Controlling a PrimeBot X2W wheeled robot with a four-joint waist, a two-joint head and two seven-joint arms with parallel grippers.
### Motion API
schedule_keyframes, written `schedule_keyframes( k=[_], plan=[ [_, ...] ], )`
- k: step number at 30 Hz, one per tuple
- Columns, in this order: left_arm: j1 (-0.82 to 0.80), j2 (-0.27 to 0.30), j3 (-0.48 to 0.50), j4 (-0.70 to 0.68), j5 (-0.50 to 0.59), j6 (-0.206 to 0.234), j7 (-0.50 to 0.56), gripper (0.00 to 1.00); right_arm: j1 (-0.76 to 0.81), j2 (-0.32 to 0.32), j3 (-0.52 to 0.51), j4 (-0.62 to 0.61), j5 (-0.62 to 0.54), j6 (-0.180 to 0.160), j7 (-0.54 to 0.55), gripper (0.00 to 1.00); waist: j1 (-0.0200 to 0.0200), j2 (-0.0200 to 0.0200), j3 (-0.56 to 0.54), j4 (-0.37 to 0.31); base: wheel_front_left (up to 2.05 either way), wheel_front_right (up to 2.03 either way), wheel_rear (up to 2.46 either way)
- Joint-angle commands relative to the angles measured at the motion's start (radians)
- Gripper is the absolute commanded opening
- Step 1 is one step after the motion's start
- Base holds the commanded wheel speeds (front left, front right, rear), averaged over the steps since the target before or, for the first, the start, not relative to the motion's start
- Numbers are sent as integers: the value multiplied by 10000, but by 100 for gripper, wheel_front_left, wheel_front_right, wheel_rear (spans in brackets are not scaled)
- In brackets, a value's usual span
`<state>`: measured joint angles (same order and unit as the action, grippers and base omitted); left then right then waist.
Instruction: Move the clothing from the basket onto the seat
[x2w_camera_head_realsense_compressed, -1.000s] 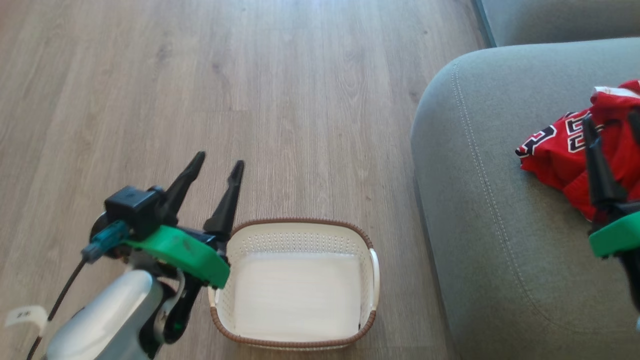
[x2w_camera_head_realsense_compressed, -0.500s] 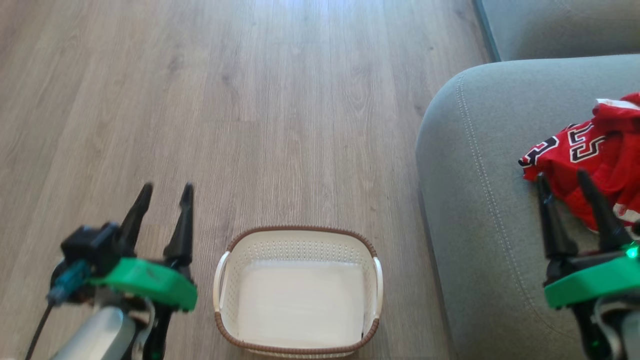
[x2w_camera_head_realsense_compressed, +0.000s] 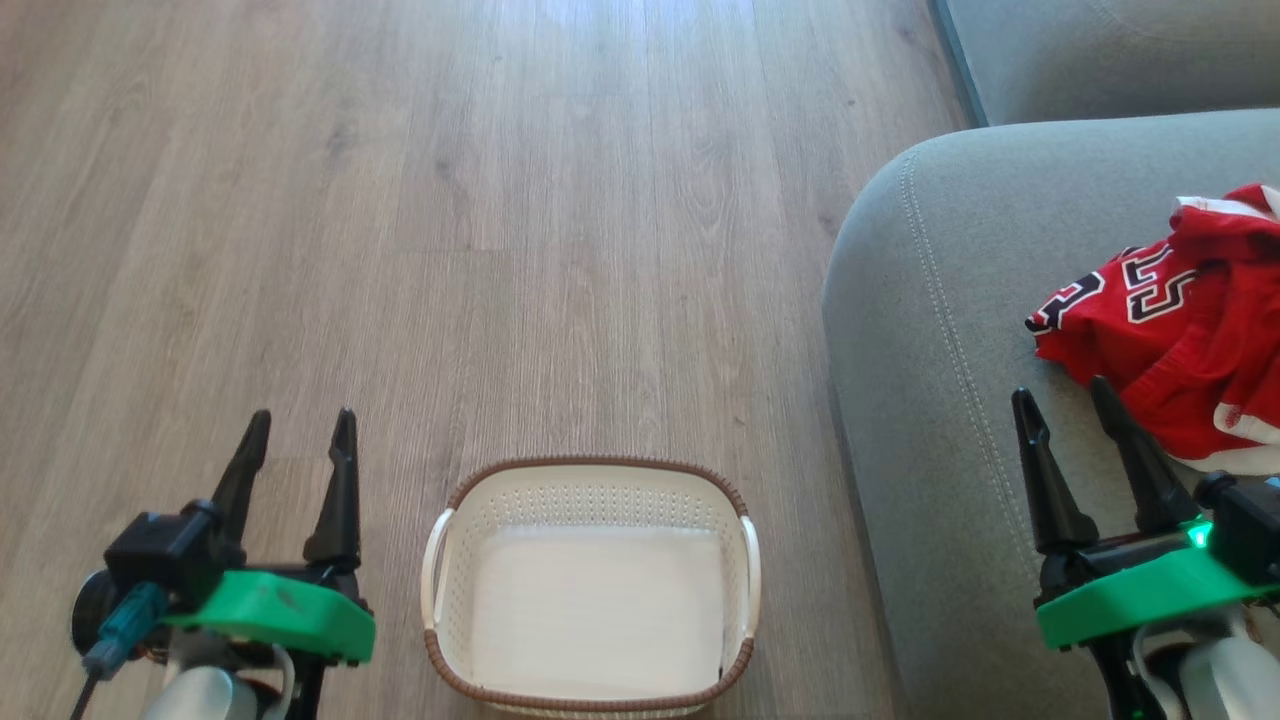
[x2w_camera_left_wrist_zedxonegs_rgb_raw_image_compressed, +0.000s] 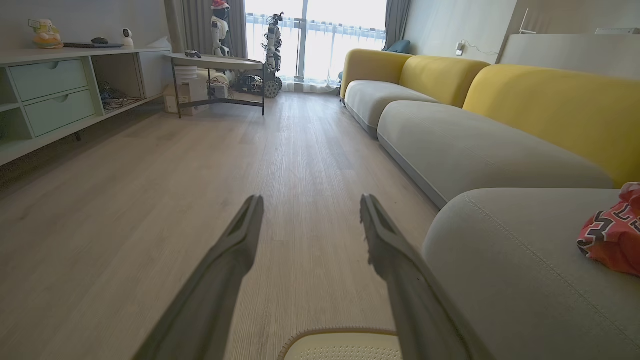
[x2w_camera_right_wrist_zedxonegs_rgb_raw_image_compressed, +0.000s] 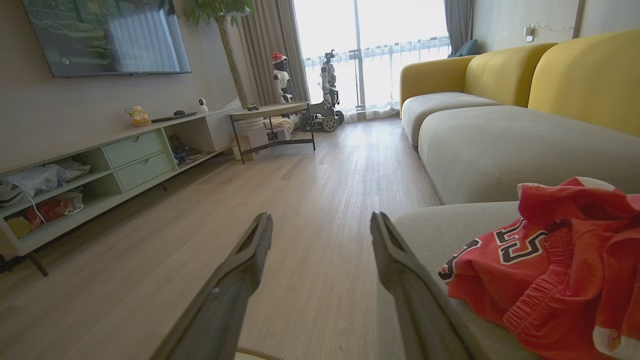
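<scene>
We have drawn our right gripper (x2w_camera_head_realsense_compressed: 1060, 390) back off the clothing (x2w_camera_head_realsense_compressed: 1170, 340), jaws spread and empty; the red heap lies on the seat (x2w_camera_head_realsense_compressed: 930, 330), just beyond its fingertips to the right; our left gripper (x2w_camera_head_realsense_compressed: 304, 414), also spread and empty, has pulled left of the basket (x2w_camera_head_realsense_compressed: 590, 466), now bare beside it; we judge the move done.

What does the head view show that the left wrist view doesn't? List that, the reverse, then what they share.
Head view adds: the basket with its whole inside bare, and the open right gripper over the seat beside the clothing. Left wrist view adds: yellow sofa backs, a table, a drawer unit, a bright window. Shared: the open left gripper, basket rim, seat, clothing, wooden floor.
</scene>
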<state>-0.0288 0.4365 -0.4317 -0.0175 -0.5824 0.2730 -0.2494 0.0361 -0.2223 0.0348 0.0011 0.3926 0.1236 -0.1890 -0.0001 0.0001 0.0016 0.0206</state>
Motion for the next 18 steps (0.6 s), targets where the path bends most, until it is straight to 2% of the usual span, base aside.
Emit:
schedule_keyframes(
  k=[1,6,18],
  plan=[
    [-327,75,670,-269,145,-64,-123,100,-180,-120,266,-278,-44,71,-157,100,1,-1,24,1,0,0,0],
    [-46,-241,1013,-243,413,-504,-123,100,-189,-49,425,-132,4,71,-377,100,1,-1,108,-20,0,0,0],
    [220,-782,1704,-10,895,-1070,-124,100,-289,-64,515,42,41,71,-532,100,1,-1,187,-113,0,0,0]
  ],
)
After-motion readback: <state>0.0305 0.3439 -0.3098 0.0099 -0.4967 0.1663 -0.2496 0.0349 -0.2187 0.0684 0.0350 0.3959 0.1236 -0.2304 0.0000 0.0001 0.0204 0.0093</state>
